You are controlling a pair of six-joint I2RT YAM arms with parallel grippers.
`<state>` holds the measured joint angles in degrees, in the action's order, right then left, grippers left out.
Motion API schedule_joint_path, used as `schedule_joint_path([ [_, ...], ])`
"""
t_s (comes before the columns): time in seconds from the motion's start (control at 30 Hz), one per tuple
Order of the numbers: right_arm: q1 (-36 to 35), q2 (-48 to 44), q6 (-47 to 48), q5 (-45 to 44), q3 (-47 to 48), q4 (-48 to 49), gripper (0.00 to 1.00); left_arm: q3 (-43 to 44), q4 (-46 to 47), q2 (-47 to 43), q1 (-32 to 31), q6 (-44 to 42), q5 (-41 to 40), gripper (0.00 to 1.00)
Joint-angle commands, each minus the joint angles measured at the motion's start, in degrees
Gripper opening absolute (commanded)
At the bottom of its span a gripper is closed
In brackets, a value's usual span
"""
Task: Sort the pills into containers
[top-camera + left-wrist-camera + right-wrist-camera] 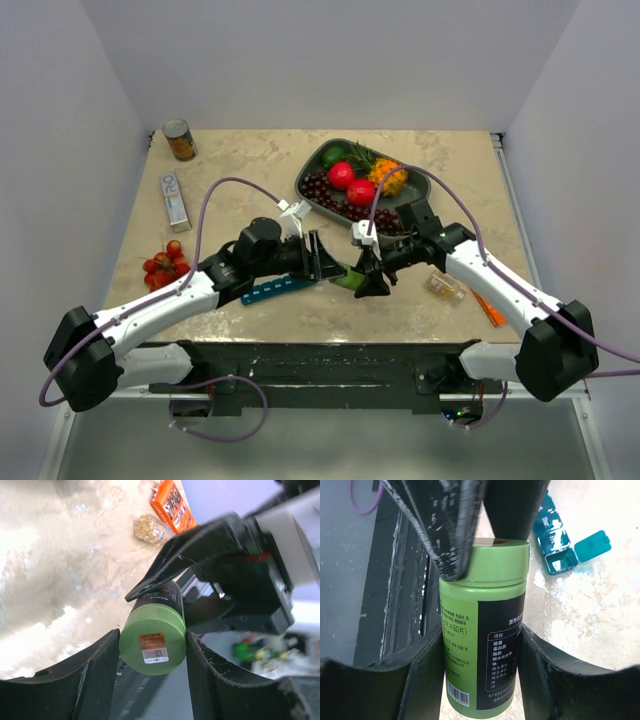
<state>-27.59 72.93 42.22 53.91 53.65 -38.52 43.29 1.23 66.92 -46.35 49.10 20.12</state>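
Note:
A green pill bottle (349, 279) with a black label hangs between both arms above the table's near edge. My right gripper (480, 655) is shut on the bottle's body (482, 645). My left gripper (152, 652) is shut on its green cap (152, 642), with a finger pressing each side. The left gripper's fingers (445, 530) show over the cap in the right wrist view. The teal containers strip (275, 290) lies on the table below the left gripper. Its end compartment lid (592, 545) stands open. No loose pills show.
A small clear jar (445, 287) with yellowish contents and an orange box (488, 308) lie at the right front. A dark fruit tray (318, 163) sits at the back centre. A can (180, 140), a silver packet (175, 200) and cherry tomatoes (165, 265) are on the left.

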Motion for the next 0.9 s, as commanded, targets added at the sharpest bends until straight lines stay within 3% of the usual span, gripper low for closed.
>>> schedule_joint_path([
  [0.0, 2.11, -2.00, -3.72, -0.03, 0.05, 3.28, 0.00, 3.12, -8.98, 1.02, 1.17, 21.17, 0.87, 0.05],
  [0.07, 2.46, -2.26, -3.81, 0.23, -0.03, 3.28, 0.00, 2.24, -3.48, 1.64, 1.17, 24.10, 2.98, 0.27],
  [0.1, 2.63, -2.17, -3.81, 0.40, -0.03, 3.19, 0.00, 1.72, -2.21, 1.64, 1.17, 25.59, 4.74, 0.47],
  [0.2, 3.33, -2.79, -3.90, 0.93, -0.30, 3.10, 0.00, 1.97, -0.08, 1.29, 2.04, 22.12, 5.19, 0.77],
  [0.23, 3.51, -2.96, -3.90, 1.11, -0.47, 3.28, 0.00, 2.50, -1.14, 1.03, 2.49, 20.44, 4.85, 0.81],
  [0.4, 3.69, -2.88, -3.28, 1.72, -0.47, 2.84, 0.00, -1.44, -2.20, -3.62, 6.35, 9.38, 7.03, 0.99],
  [0.47, 3.69, -2.96, -2.32, 2.08, -0.30, 2.23, 0.00, -2.06, -0.01, -5.82, 7.14, 3.14, 8.26, 0.99],
  [0.57, 3.78, -3.40, 1.01, 3.21, -0.21, 0.03, 0.00, -2.33, 0.42, -9.25, 7.50, -16.00, 12.56, 0.98],
  [0.6, 3.78, -3.49, 2.16, 3.65, -0.21, -1.19, 0.00, -3.98, 1.74, -10.39, 7.50, -27.63, 20.41, 0.94],
  [0.7, 3.78, -3.93, 6.38, 5.76, -0.56, -3.74, 0.00, -8.54, 6.13, -16.89, 7.33, -42.45, 23.74, 0.95],
  [0.77, 3.78, -3.67, 8.58, 6.90, -0.74, -4.45, 0.00, -11.54, 13.31, -21.11, 7.24, -48.20, 23.82, 0.99],
  [0.87, 3.78, -3.32, 10.86, 8.05, -0.82, -5.86, 0.00, -14.46, 20.19, -20.52, 7.15, -54.80, 24.35, 0.99],
])
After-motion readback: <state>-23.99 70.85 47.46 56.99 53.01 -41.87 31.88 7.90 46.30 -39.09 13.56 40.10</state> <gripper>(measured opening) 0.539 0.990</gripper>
